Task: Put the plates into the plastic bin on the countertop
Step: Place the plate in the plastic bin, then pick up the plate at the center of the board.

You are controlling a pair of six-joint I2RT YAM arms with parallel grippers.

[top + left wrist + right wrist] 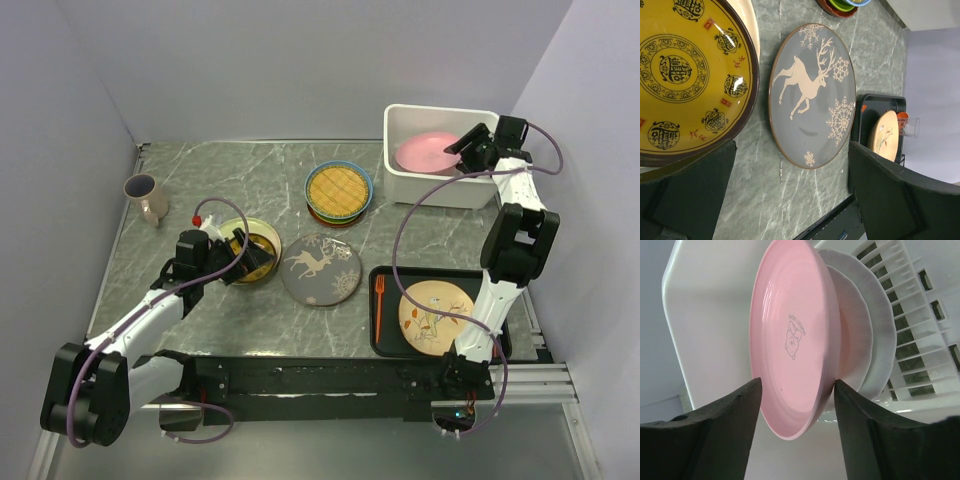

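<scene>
Grey-green marble tabletop [200, 180]: one. Walls close it at left, rear and right. The widest bare stretch is at rear centre-left, between the cup and the plate stack.
Plastic bin [440, 190]: one, white, at the rear right corner. Slot vents in its wall show in the right wrist view.
Black tray [388, 345]: one, at the near right edge. It carries one cream plate [436, 315] and one orange fork [379, 305].
Plates in bin: at least three. The pink plate [790, 330] is nested on a pale fluted plate and a larger white plate, which are mostly covered, with only their rims exposed.
Deer plate [320, 269]: one, dark grey, flat at mid-table. Bare surface surrounds it, and the tray is near its right side.
Plate stack [339, 188]: one stack, behind the deer plate. Yellow lattice with a blue rim is on top, with green and red-orange rims below. The exact count cannot be told.
Yellow dish [685, 75]: one, brown-rimmed, left of the deer plate. It sits on a pale plate [749, 17] that is largely hidden.
Cup [146, 195]: one, rear left, near the wall.
Right end effector [462, 150]: over the bin, fingers spread either side of the pink plate's edge. Contact cannot be told.
Left end effector [258, 260]: spread wide, holding nothing, at the right edge of the yellow dish facing the deer plate.
</scene>
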